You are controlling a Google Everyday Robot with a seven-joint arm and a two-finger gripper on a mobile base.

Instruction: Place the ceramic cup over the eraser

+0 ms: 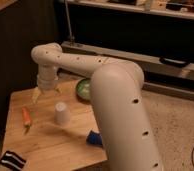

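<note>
Behind the cup (61,113) and a little to its left, the gripper (46,93) is held above the wooden table (50,145), hanging from the wrist of the thick white arm (117,110). Its two fingers are seen spread apart, and nothing is pinched between them. The cup stands on the table, apart from the gripper, apparently mouth down, since its narrower end is uppermost, though this cannot be settled with certainty. The eraser (12,160), striped black and white, lies flat well apart from the cup, in front of it and to its left, at the table's near corner. An orange stick (26,116) lies to the left of the cup, a green bowl (83,89) sits behind the cup to its right, and a blue pad (93,137) lies in front of the cup to its right, partly hidden by the arm. The step in hand is judged to be the approach to the cup: nothing is grasped and the eraser is uncovered. For the next move, the gripper would have to be brought forward and down until the fingers straddle the cup's sides, then closed with care, since a smooth tapered wall may slip. The cup would then have to be lifted, carried past the stick toward the eraser, and lowered mouth down so that the block is enclosed.
</note>
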